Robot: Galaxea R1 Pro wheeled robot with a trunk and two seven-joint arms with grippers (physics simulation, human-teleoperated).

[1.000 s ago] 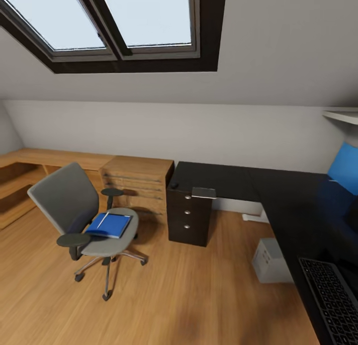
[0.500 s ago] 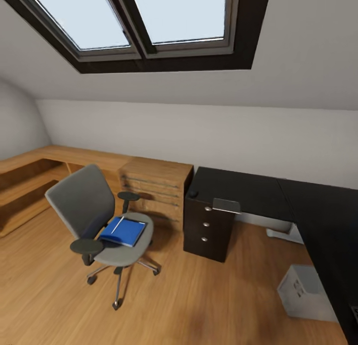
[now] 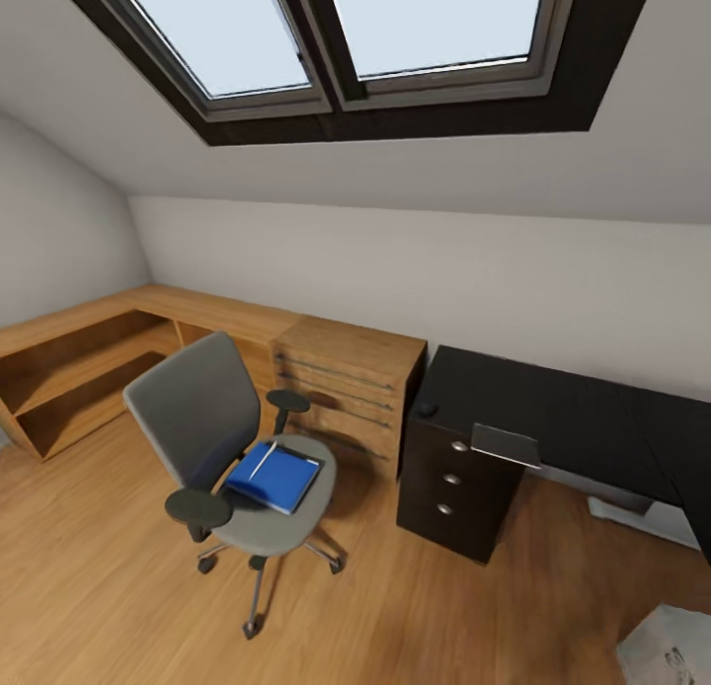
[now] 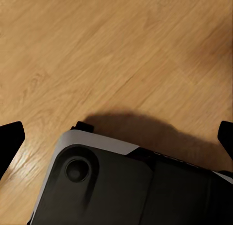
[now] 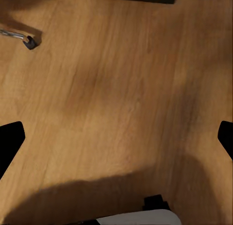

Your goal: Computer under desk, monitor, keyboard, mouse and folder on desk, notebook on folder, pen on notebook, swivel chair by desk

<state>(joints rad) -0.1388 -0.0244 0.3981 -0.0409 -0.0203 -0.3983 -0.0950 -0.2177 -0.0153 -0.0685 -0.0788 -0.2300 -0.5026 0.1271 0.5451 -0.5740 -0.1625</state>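
The grey swivel chair [image 3: 197, 418] stands on the wooden floor, apart from the desk [image 3: 563, 409]. On its seat lies the blue folder [image 3: 281, 480] with the pale pen [image 3: 259, 460] across it. The black mouse [image 3: 427, 408] sits at the near left corner of the desk's black top. The greyish notebook [image 3: 507, 444] overhangs the top's front edge above the black drawer unit [image 3: 454, 488]. The silver computer [image 3: 671, 650] stands on the floor at the lower right. Both my left gripper [image 4: 116, 137] and my right gripper [image 5: 116, 137] are open over bare floor. The monitor and keyboard are out of view.
Low wooden shelving [image 3: 79, 359] runs along the left wall, ending in a wooden drawer chest [image 3: 346, 379] beside the desk. A dark-framed skylight [image 3: 336, 43] sits in the sloped wall. A chair castor [image 5: 29, 41] and my own base [image 4: 111, 186] show in the wrist views.
The head camera has turned left, so the whole picture has slid right; the keyboard and the blue panel have left the view. The chair, folder, mouse and notebook have not moved.
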